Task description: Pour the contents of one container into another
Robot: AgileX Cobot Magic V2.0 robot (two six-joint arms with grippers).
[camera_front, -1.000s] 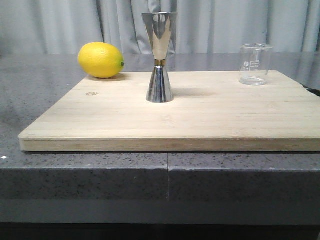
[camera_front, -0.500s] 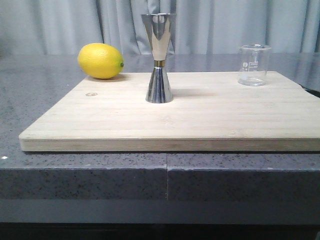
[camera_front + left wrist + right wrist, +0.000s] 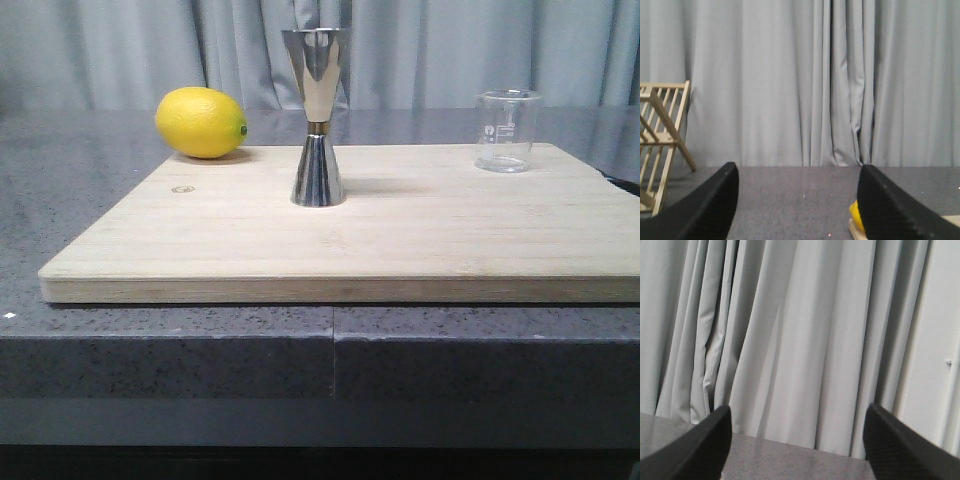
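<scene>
Left gripper point(image 3: 797, 205): part open, holding nothing, aimed at the grey curtain point(image 3: 790, 80); a sliver of lemon point(image 3: 856, 214) just beside one finger.
Right gripper point(image 3: 797, 445): spread wide, empty, facing curtain folds; no task object in its view.
Arms: absent from the front view, well apart from the board.
Beaker point(image 3: 507, 130): upright on the far right corner of the wooden board point(image 3: 350, 250), untouched; contents too clear to judge.
Jigger point(image 3: 317, 117): upright near the board's middle, well apart from the beaker, wide cone up.
Lemon: at the board's far left corner, on the wood, no part in the job.
Progress: nothing done; reach, grasp, carry and pour all left.
Against the earlier frames: objects in the same places; only a slight drift of the whole front view, no real move.
</scene>
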